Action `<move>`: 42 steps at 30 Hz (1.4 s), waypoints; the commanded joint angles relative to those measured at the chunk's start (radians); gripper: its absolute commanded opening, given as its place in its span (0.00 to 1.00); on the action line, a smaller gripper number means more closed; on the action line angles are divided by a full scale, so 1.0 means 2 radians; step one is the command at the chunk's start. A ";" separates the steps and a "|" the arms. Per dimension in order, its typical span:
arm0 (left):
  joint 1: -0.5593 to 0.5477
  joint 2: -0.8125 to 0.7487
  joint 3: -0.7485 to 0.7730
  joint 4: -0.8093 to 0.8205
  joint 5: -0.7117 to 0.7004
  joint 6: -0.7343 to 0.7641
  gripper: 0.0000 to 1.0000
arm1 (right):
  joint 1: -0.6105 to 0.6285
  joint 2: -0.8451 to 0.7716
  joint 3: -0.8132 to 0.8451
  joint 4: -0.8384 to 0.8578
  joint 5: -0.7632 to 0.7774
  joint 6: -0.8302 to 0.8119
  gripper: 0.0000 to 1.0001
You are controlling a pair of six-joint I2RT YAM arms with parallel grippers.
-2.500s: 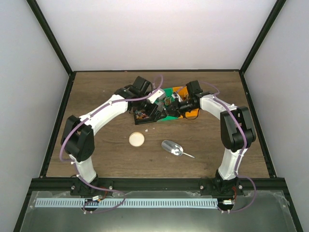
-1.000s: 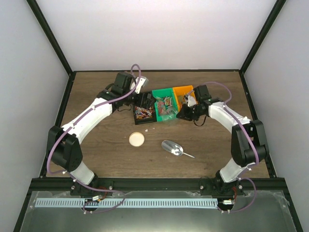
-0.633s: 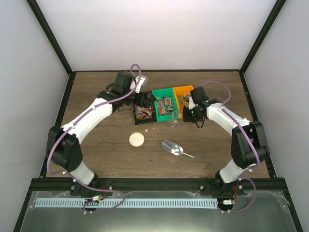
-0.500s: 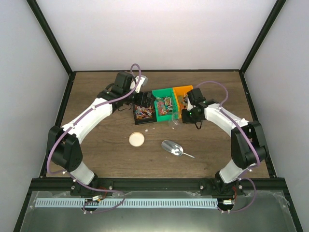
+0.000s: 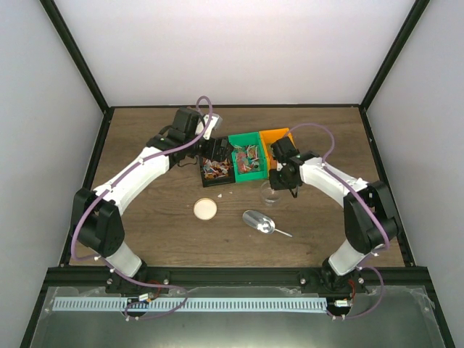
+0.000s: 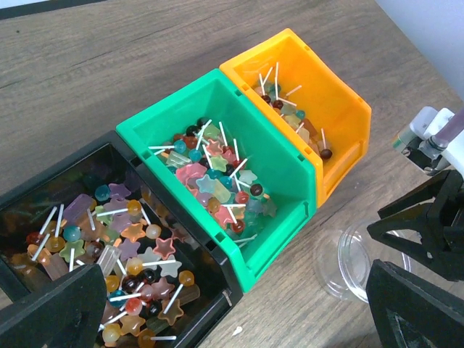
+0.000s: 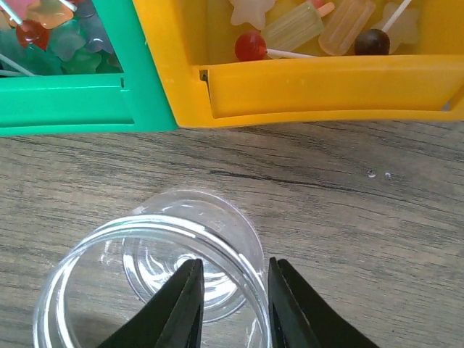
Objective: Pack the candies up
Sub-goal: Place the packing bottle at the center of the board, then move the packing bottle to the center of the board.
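- Top view: you had the candies (image 5: 246, 156) lying in three bins set touching side by side at the far middle of the table (image 5: 145, 232). These were a black bin (image 5: 216, 183), a green bin (image 5: 251, 176) and an orange bin (image 5: 272, 135), the last partly covered by your right arm.
- Your left end effector (image 5: 212, 150) hung over the black bin's far end. Your right end effector (image 5: 273, 181) was at a clear cup (image 5: 270, 196) just in front of the green bin. A beige lid (image 5: 206, 209) and a metal scoop (image 5: 258, 220) lay nearer you, apart from each other.
- Left wrist view: your left end effector gaped wide, released and holding nothing, above the black and green bins. Candies, many on white sticks, lay thick in those two and thinner in the orange bin.
- Right wrist view: your right end effector's fingers (image 7: 181, 308) stood slightly parted astride the upright cup's rim, one inside and one outside, released rather than pinching it. The cup stood on the table just before the green and orange bins' front walls.
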 commanded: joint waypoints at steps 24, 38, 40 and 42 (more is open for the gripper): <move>-0.002 0.000 -0.016 0.011 0.006 -0.010 1.00 | -0.089 -0.018 -0.058 0.031 -0.067 0.046 0.20; -0.002 -0.001 -0.028 0.010 0.002 -0.018 1.00 | -0.030 0.049 -0.018 0.034 -0.104 0.032 0.20; -0.003 -0.002 -0.030 0.009 0.001 -0.019 1.00 | -0.022 0.055 -0.009 0.034 -0.109 0.031 0.21; -0.003 -0.003 -0.032 0.009 -0.001 -0.019 1.00 | -0.015 0.059 0.000 0.033 -0.110 0.030 0.21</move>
